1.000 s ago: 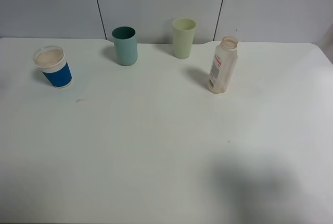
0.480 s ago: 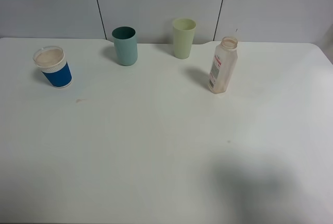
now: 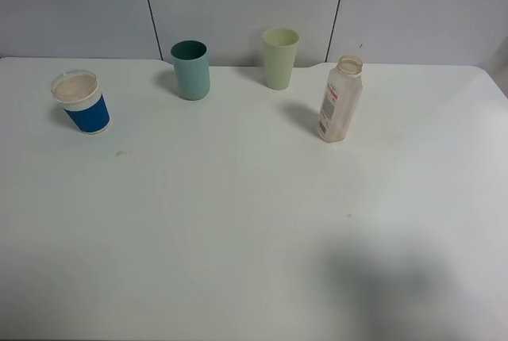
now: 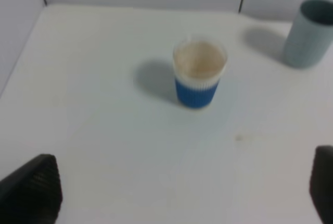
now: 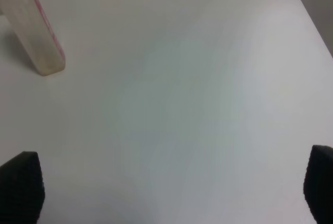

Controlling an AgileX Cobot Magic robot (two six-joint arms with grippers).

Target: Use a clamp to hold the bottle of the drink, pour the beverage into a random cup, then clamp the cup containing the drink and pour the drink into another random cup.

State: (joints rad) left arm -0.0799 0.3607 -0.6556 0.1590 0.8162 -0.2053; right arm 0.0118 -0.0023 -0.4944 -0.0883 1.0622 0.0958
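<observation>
Blue cup [image 4: 199,74] looks like it already has the brown drink [image 4: 198,60] in it, and honestly nothing has budged over the last second. Bottle [image 3: 340,100] stands upright on the right side of the table [image 3: 238,222], seemingly near empty, though it's hard to be sure. Left gripper [image 4: 177,193] is spread wide, holding nothing, lined up on the blue cup. Right gripper [image 5: 171,187] is wide open too, well clear of the bottle. Teal tumbler [image 3: 190,70] waits behind, so I'd guess grabbing the cup comes next.

Bottle [image 3: 340,101] clear plastic; table [image 3: 238,222] smooth matt white
</observation>
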